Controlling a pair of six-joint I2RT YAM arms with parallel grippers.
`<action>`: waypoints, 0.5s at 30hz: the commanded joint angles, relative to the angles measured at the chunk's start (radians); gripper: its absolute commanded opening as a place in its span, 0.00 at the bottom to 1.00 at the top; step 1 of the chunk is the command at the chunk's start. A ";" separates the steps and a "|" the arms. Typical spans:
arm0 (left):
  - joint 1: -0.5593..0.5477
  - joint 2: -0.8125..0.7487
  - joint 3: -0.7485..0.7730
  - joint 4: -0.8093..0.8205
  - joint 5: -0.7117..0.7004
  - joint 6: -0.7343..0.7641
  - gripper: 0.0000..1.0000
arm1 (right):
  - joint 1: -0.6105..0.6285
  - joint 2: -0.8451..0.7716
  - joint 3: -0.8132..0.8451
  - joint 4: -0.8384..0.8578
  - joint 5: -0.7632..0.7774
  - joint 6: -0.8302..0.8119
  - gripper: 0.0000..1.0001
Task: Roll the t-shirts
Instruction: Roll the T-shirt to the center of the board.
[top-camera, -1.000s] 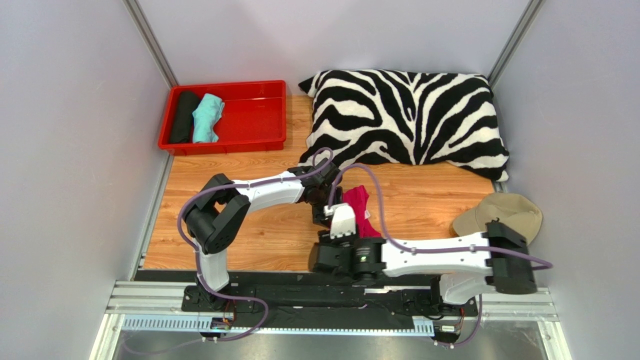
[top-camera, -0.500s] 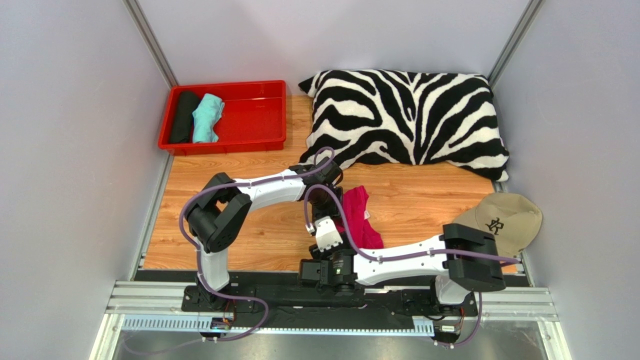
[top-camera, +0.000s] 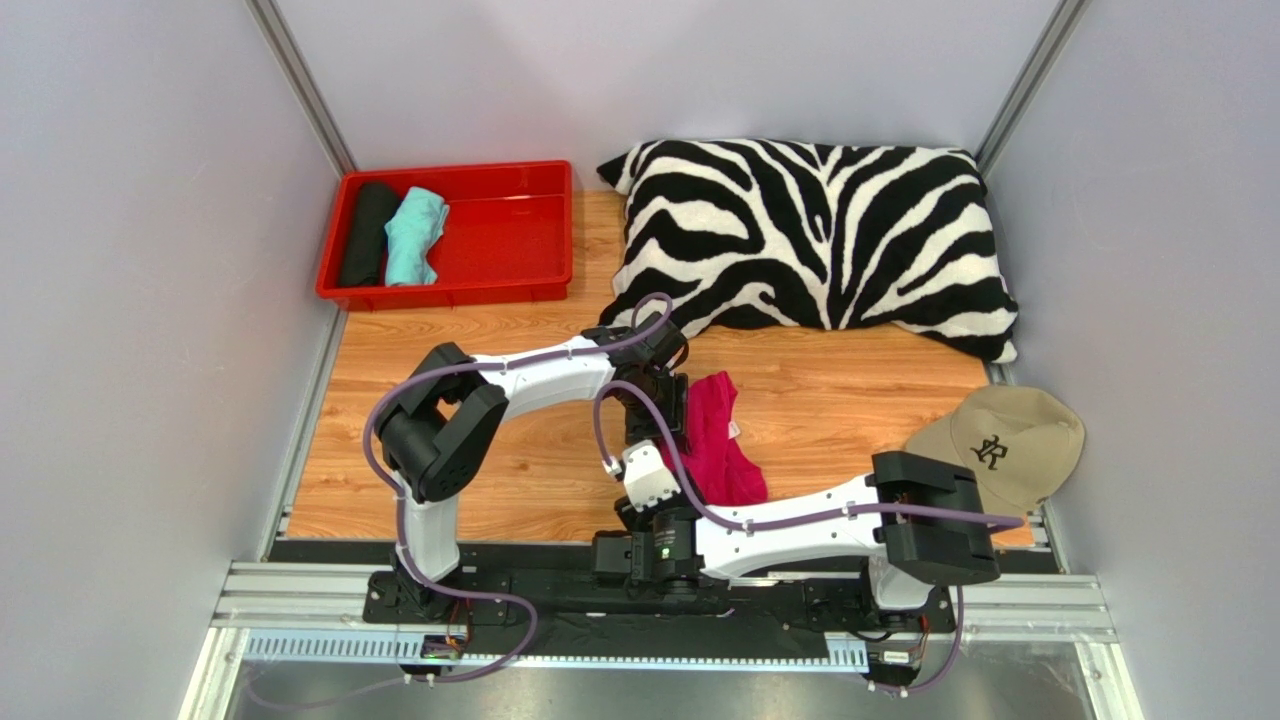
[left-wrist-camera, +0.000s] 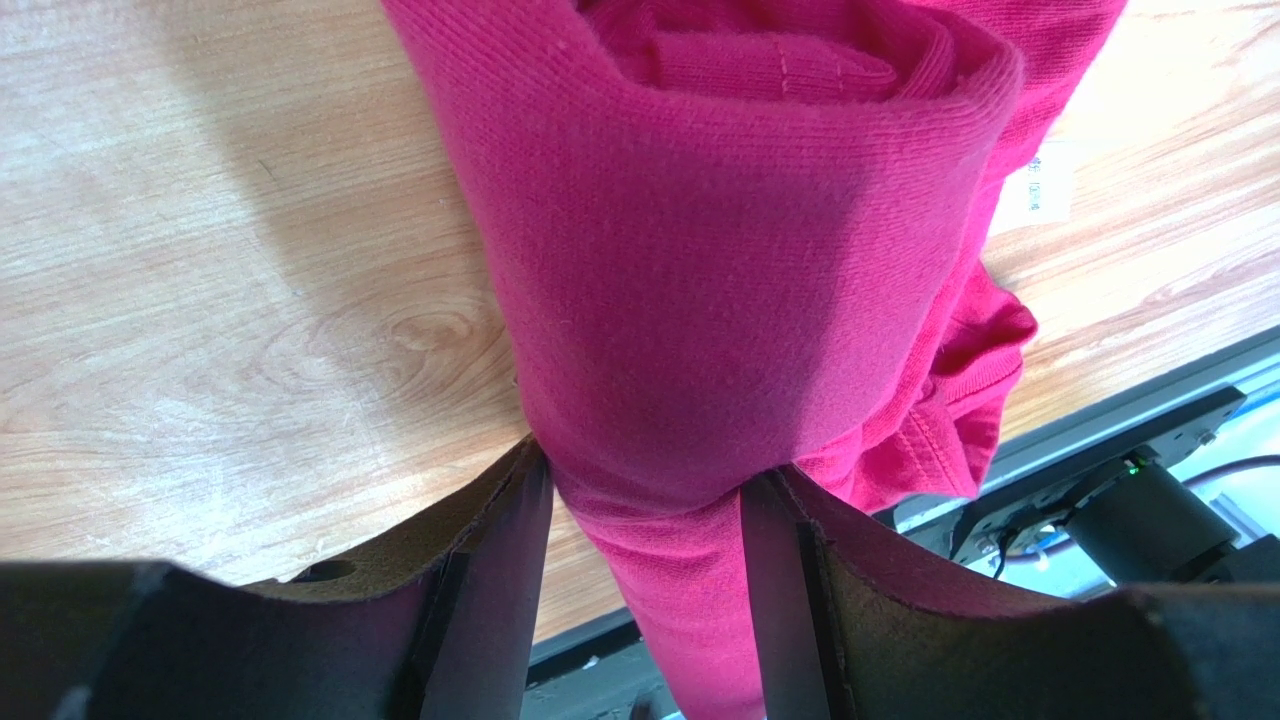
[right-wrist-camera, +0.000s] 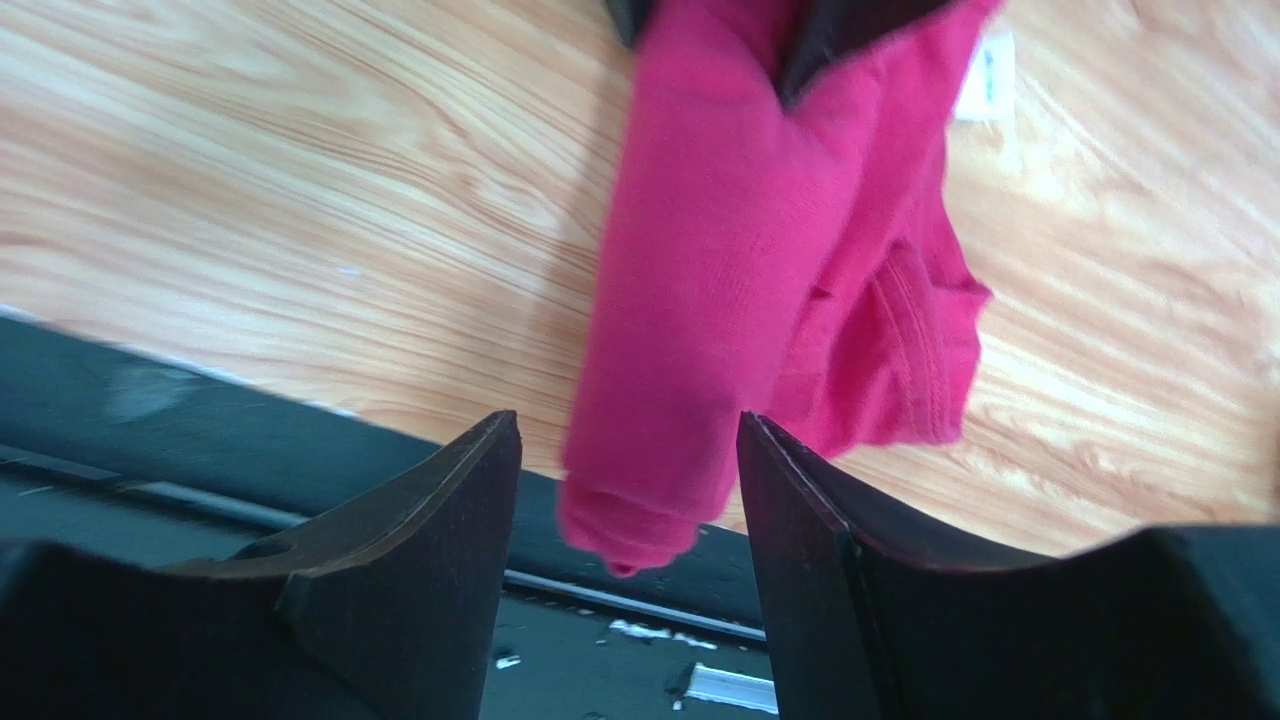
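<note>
The hot-pink t-shirt (top-camera: 721, 446) is rolled lengthwise and lies on the wooden table near its front edge. My left gripper (top-camera: 670, 432) is shut on the roll's middle, the cloth (left-wrist-camera: 721, 225) pinched between its fingers (left-wrist-camera: 504, 570). My right gripper (top-camera: 649, 462) slants down from the near edge and is open. The roll's loose end (right-wrist-camera: 706, 345) hangs between its fingers (right-wrist-camera: 451, 525) without touching them. The white tag (left-wrist-camera: 1034, 188) shows beside the roll. A black roll (top-camera: 365, 233) and a mint-green roll (top-camera: 413, 236) lie in the red tray (top-camera: 511, 240).
The zebra-striped pillow (top-camera: 819, 233) fills the back of the table. The beige cap (top-camera: 999, 435) sits at the right edge, beside my right arm's elbow. The black base rail (right-wrist-camera: 181, 435) runs just below the right gripper. Grey walls close both sides.
My right arm has lowered its gripper, now at the roll's near end. My left arm has barely moved and still holds the roll.
</note>
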 joint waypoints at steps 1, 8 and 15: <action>-0.005 0.038 0.000 -0.083 -0.045 0.045 0.56 | 0.018 -0.042 0.043 0.085 0.069 -0.076 0.60; -0.004 0.046 0.005 -0.083 -0.039 0.050 0.56 | -0.005 0.010 -0.031 0.208 0.008 -0.086 0.61; -0.005 0.055 0.010 -0.088 -0.039 0.056 0.56 | -0.041 0.117 -0.031 0.053 -0.018 0.080 0.60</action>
